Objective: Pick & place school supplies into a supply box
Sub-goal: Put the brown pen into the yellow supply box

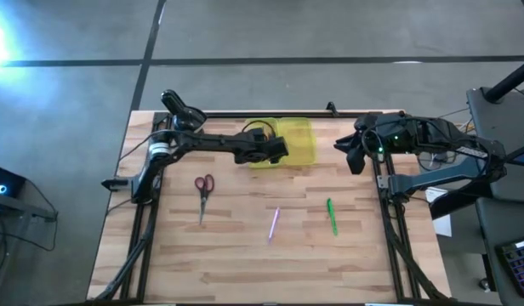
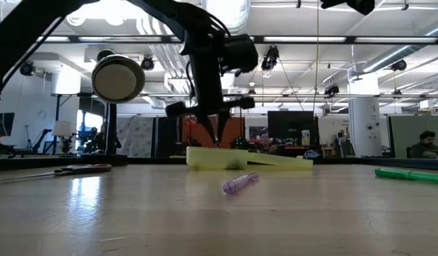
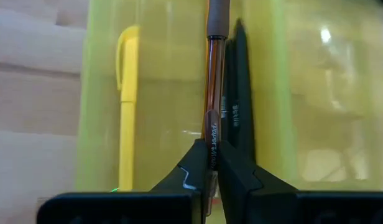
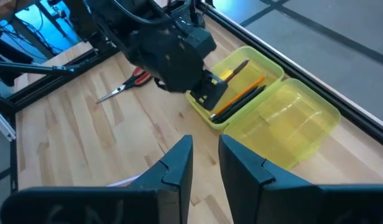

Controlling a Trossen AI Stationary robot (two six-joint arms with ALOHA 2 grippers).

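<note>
The supply box, translucent yellow and lying open, sits at the table's far middle. It also shows in the right wrist view. One half holds a yellow pen and two black pens. My left gripper stands over that half, pointing down, shut on a brown-orange pen. My right gripper is open and empty, raised at the table's right edge. Red-handled scissors, a pink pen and a green pen lie flat on the table. My left gripper pinches the brown-orange pen near one end between its two fingertips. The fingers come from above, pointing down. The pen runs lengthwise along the box half, between the yellow and black pens. I cannot tell whether it rests on the box floor.
The box's other half holds nothing. Black frame rails run along the table's left, right and far edges. Bare wood lies toward the near edge.
</note>
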